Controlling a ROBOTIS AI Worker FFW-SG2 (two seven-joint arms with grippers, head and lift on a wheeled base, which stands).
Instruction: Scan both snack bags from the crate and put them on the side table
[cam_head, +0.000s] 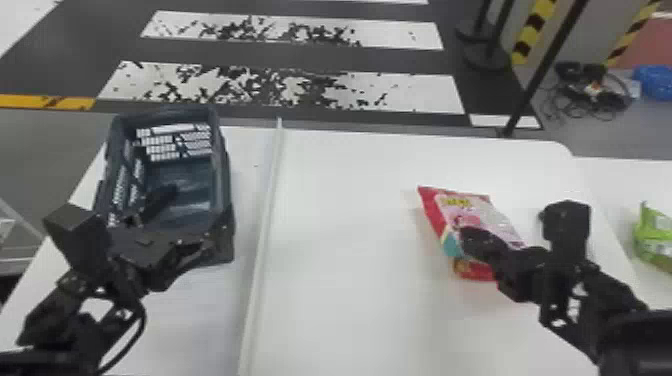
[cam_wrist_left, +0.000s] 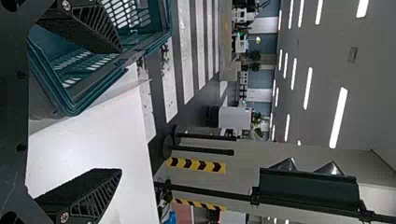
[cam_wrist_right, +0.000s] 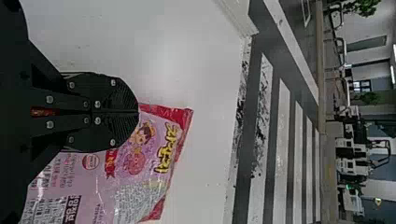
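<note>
My left gripper (cam_head: 175, 225) is at the near end of the dark blue-green crate (cam_head: 187, 175), one finger over its inside. In the left wrist view the fingers of my left gripper (cam_wrist_left: 117, 111) stand wide apart with nothing between them, the crate (cam_wrist_left: 70, 105) beside one. On the white table, right of centre, is a pink and red snack bag (cam_head: 480, 217). My right gripper (cam_head: 465, 240) is over the bag's near part. The right wrist view has my right gripper (cam_wrist_right: 138, 112) shut, its tips together against or just above the pink bag (cam_wrist_right: 135, 172); no pinched fold can be made out.
A green snack bag (cam_head: 657, 240) lies on the side table (cam_head: 595, 175) at the far right. A raised pale strip (cam_head: 267, 210) runs across the white table (cam_head: 350, 250) between crate and pink bag. Black posts stand on the floor beyond.
</note>
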